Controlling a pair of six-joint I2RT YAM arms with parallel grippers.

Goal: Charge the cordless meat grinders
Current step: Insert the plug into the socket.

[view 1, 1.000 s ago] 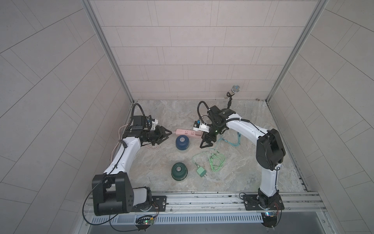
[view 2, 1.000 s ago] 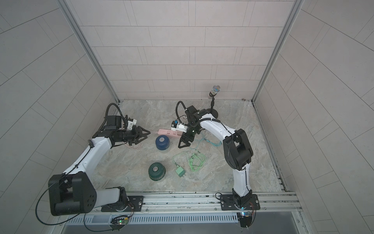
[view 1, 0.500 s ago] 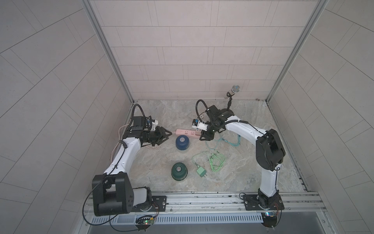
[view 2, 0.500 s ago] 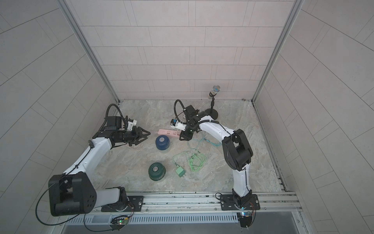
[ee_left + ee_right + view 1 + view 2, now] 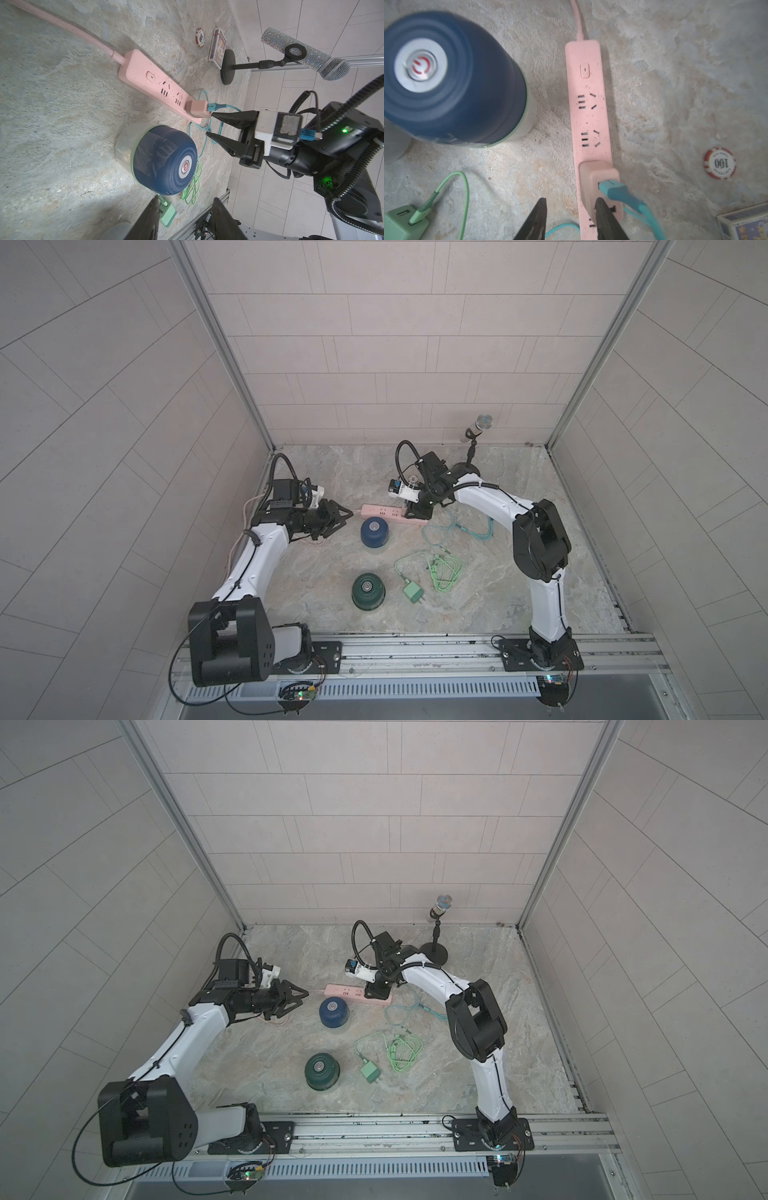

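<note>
The dark blue cordless meat grinder (image 5: 374,532) (image 5: 333,1012) stands just in front of the pink power strip (image 5: 382,513). The dark green grinder (image 5: 368,591) (image 5: 321,1071) stands nearer the front. No cable is in either grinder. My left gripper (image 5: 347,516) (image 5: 185,200) is open and empty, left of the blue grinder (image 5: 164,160). My right gripper (image 5: 417,512) (image 5: 571,199) is open over the strip's right end. One of its fingers (image 5: 602,209) touches the pink adapter (image 5: 593,176) plugged there; the other is over bare floor.
A teal cable (image 5: 618,192) runs from the pink adapter. A green adapter (image 5: 412,593) with its coiled green cable (image 5: 446,572) lies right of the green grinder. A microphone on a stand (image 5: 478,429), a poker chip (image 5: 719,163) and a card box (image 5: 217,47) are at the back.
My right gripper has moved back onto the right end of the power strip and its jaws have narrowed. The left arm has not moved.
</note>
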